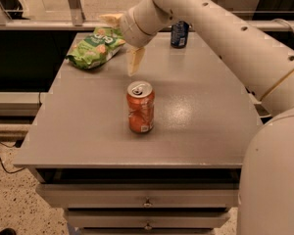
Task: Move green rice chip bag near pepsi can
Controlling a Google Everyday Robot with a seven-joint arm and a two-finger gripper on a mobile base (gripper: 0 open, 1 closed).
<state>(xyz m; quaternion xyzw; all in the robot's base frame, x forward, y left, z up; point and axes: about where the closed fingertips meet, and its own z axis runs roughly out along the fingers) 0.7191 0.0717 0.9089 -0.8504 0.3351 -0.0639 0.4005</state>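
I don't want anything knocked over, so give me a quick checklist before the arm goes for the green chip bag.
1. Green rice chip bag lying free on the table, far left: ok.
2. End effector open and empty, at the bag's right edge: ok.
3. Fingers around the bag: not ok.
4. Pepsi can upright at the far edge: ok.
5. Orange can upright mid-table, off the bag-to-Pepsi line: ok.
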